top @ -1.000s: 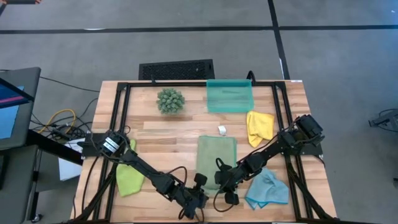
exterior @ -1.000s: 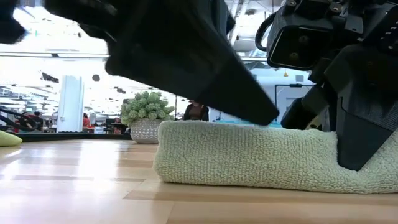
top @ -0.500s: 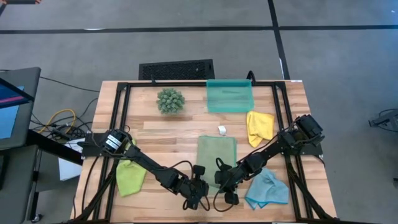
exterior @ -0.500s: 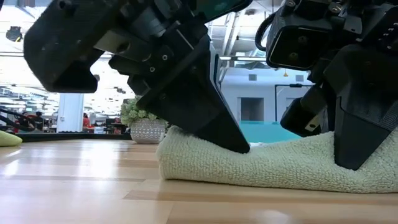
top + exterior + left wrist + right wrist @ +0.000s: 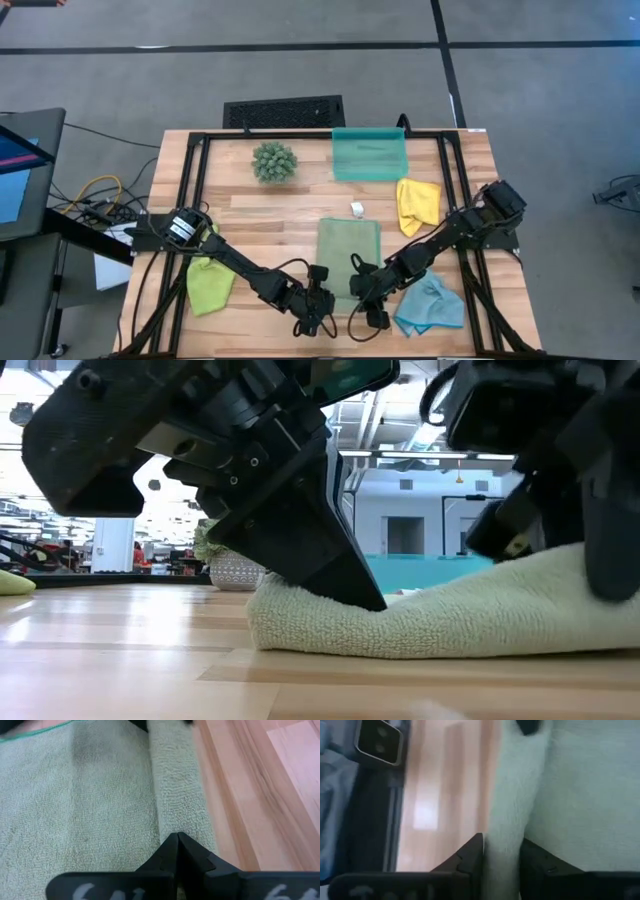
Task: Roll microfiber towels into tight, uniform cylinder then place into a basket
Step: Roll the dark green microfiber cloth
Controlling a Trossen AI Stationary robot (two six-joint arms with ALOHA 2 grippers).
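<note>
The sage green towel (image 5: 348, 250) lies flat on the table with its near edge rolled into a thick ridge (image 5: 440, 625). My left gripper (image 5: 177, 837) is shut, its tips on the ridge's left part. My right gripper (image 5: 502, 847) has the ridge's right part between its fingers. The lime green towel (image 5: 208, 284), the yellow towel (image 5: 417, 203) and the light blue towel (image 5: 430, 303) lie loose on the wood. The teal basket (image 5: 369, 153) stands at the far edge. My left gripper presses its shut fingertips (image 5: 345, 580) slanting down from the near left onto the rolled edge's left part (image 5: 172, 815), at the seam with the flat cloth. The ridge is dented in there and stays on the table. My right gripper has the rolled edge's right part (image 5: 512, 820) between its two fingers, which lie across the ridge and slant down from the near right. That end (image 5: 560, 575) stands higher than the rest, which lies on the table.
A spiky green plant ball (image 5: 274, 162) sits at the far left of the table, and a black slotted grille (image 5: 284, 110) lies beyond the far edge. A small white piece (image 5: 357, 208) lies just beyond the sage towel. A black frame (image 5: 195, 200) runs along the table's sides.
My left gripper has moved toward the far edge onto the rolled edge, tipping as it came, and has pressed a dent into its left part. My right gripper has risen slightly, and the ridge's right end now stands higher than before.
</note>
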